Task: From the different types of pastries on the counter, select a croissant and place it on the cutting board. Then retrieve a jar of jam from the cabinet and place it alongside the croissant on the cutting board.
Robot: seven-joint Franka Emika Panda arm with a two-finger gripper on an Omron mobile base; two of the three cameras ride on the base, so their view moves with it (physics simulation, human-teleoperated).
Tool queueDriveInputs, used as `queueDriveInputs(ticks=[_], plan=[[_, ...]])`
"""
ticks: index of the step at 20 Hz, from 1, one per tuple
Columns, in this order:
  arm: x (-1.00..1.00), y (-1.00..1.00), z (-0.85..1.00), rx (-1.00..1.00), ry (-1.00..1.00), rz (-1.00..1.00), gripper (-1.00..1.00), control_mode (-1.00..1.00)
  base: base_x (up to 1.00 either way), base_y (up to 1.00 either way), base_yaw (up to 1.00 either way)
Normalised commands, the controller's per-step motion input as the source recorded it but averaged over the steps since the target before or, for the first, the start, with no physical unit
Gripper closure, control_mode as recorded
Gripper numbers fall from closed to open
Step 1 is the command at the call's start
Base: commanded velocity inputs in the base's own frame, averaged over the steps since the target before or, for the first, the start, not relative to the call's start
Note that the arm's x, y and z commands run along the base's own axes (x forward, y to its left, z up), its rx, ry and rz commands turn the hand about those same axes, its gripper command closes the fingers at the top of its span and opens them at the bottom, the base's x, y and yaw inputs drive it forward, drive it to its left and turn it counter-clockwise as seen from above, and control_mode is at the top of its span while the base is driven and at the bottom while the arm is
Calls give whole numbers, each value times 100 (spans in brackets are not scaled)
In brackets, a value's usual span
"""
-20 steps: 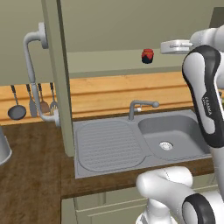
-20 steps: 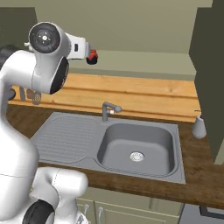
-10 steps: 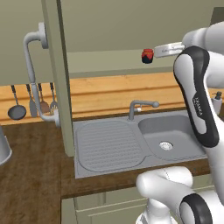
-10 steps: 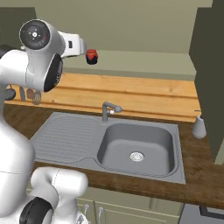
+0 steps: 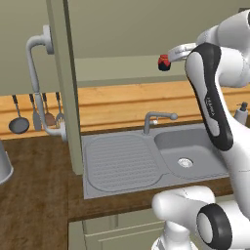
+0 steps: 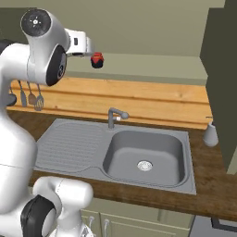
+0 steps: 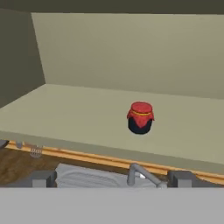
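The jar of jam [image 7: 141,117], dark with a red cloth lid, stands upright on the shelf [image 7: 78,113] of the open cabinet. It also appears as the small red-topped jar [image 5: 164,62] [image 6: 97,60] above the sink. My gripper [image 7: 113,179] is open and empty, level with the shelf's front edge and short of the jar, its fingertips [image 7: 43,178] spread wide. From the base cameras the gripper [image 5: 177,51] [image 6: 87,52] hangs just beside the jar, apart from it. The croissant and the cutting board are out of view.
Below the cabinet lie a grey sink [image 5: 188,154] [image 6: 144,155] with a faucet [image 5: 157,118] [image 6: 114,116] and a drainboard [image 5: 119,158]. Open cabinet doors [image 5: 63,78] [image 6: 223,69] stand on both sides. Utensils [image 5: 34,117] hang on the wooden wall. A soap dispenser [image 6: 210,134] stands by the sink.
The hand has moved closer to the jar along the shelf front. The jar has stayed in place and the jaws stay open.
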Motion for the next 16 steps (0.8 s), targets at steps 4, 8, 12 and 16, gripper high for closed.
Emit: queueDriveInputs(ticks=[4,8,12,16], plan=[[11,-9,-22,0,3,-13,-100,-100,0,0,0],[15,-17,-25,0,0,-15,-100,-100,0,0,0],[41,-13,-16,1,1,-12,-100,-100,0,0,0],[89,0,0,6,11,-7,-100,-100,0,0,0]])
